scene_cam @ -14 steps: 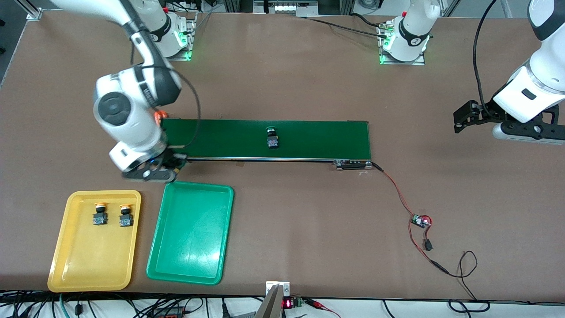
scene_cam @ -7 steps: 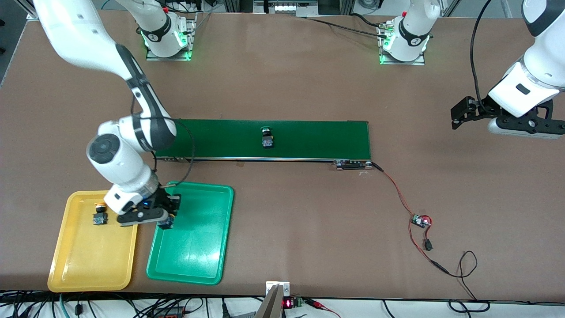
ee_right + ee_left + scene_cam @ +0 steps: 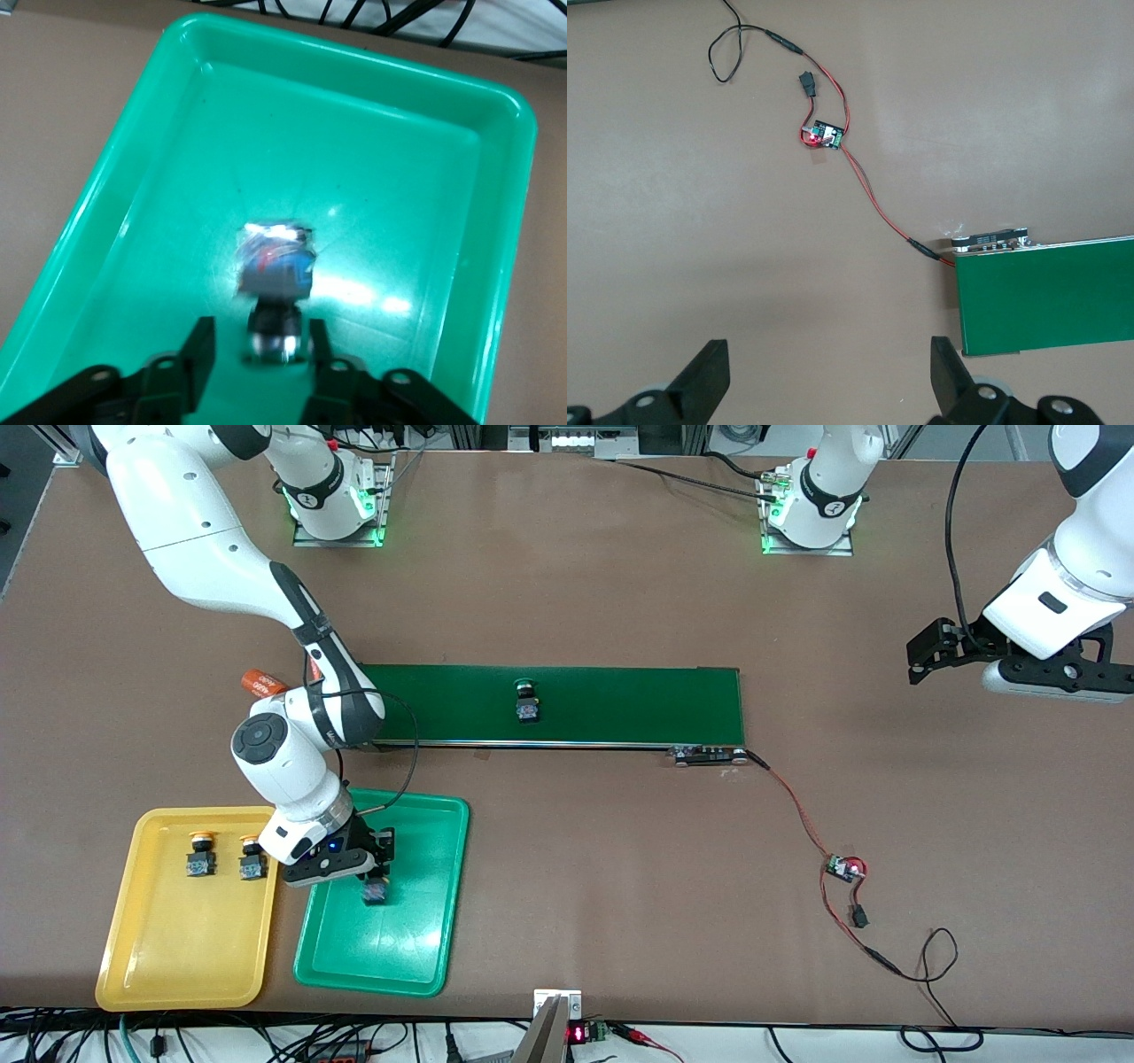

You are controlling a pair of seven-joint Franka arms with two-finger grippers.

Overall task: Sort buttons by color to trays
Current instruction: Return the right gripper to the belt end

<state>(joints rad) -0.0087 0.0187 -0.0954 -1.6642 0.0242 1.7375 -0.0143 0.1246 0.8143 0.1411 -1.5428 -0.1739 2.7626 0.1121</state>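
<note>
my right gripper (image 3: 376, 874) hangs low over the green tray (image 3: 434, 921), jaws parted around, i think, a just-released button (image 3: 276, 266); the left gripper (image 3: 828, 376), wide open and empty, waits.

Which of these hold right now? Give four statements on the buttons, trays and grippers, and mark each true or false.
1. Two yellow-capped buttons lie in the yellow tray. True.
2. The green tray holds no button. False: one button is in it, just under the right gripper.
3. A green-capped button sits on the conveyor belt. True.
4. The left gripper is shut on a button. False: it is open, holds nothing, and waits over bare table at the left arm's end.
</note>
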